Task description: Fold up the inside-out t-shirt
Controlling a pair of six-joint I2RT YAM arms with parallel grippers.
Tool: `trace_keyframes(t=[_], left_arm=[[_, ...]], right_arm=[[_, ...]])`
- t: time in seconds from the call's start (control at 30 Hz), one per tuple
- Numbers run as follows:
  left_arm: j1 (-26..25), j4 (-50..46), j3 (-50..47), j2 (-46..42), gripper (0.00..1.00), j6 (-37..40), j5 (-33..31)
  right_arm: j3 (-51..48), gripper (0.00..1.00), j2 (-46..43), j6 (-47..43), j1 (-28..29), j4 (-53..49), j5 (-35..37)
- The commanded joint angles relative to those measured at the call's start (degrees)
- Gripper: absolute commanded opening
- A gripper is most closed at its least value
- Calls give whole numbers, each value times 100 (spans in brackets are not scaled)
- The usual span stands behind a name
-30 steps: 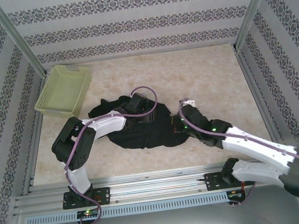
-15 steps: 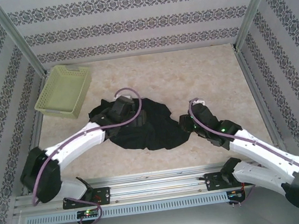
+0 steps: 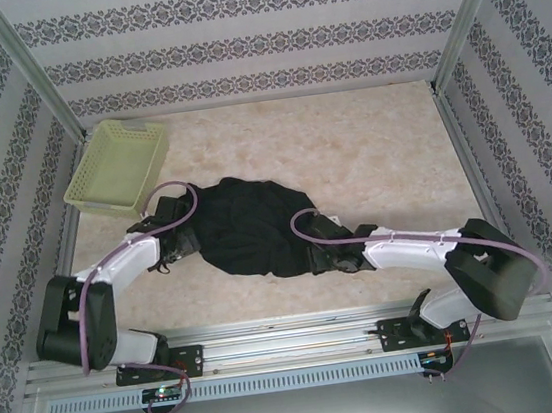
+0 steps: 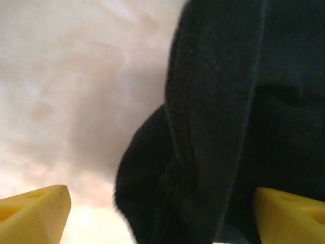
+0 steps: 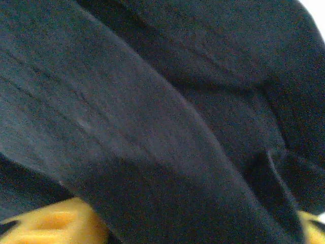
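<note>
One black t-shirt point(image 3: 248, 225) lies bunched in a rumpled heap on the pale marbled surface point(image 3: 369, 145), about midway between the far and near edges and a little toward the left edge. Outline uneven, roughly oval; folds and ridges across the top; sleeves and neckline cannot be made out from above.

Left hand point(image 3: 182, 243) sits low at the heap's left end. Wrist view: its two yellow fingertips point(image 4: 35, 216) stand wide apart. One is over bare surface, the other beside the dark cloth; a thick rolled edge of the shirt runs into the gap between them. The hand is not clamped on it.

Right hand point(image 3: 320, 253) is at the heap's near right end, the arm stretched low along the surface from the right. Wrist view: dark cloth very close to the lens, a broad fold crossing on a slant. A yellow fingertip point(image 5: 51, 226) shows at the lower left and a sliver of the other at the lower right corner, so the fingers are apart with cloth between them. Whether they press on that fold or merely straddle it cannot be told.

Pale yellow-green lattice basket point(image 3: 115, 166) stands in the far left corner of the surface, near the shirt's far left edge but apart from it.
</note>
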Motion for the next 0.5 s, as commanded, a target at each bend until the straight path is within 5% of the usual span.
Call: trace_keyframes(t=[0.0, 0.03, 0.17, 0.47], left_arm=[[57, 536, 69, 118, 72, -33, 894], [54, 606, 72, 67, 59, -51, 1051], [-32, 576, 115, -633, 20, 33, 1112], [-315, 179, 824, -3446, 2, 299, 1005]], right_arm=[[147, 14, 3, 107, 27, -47, 327], [180, 2, -144, 103, 25, -191, 482], [321, 0, -1244, -174, 26, -850, 1282], [2083, 0, -4316, -1529, -134, -2130, 2500]])
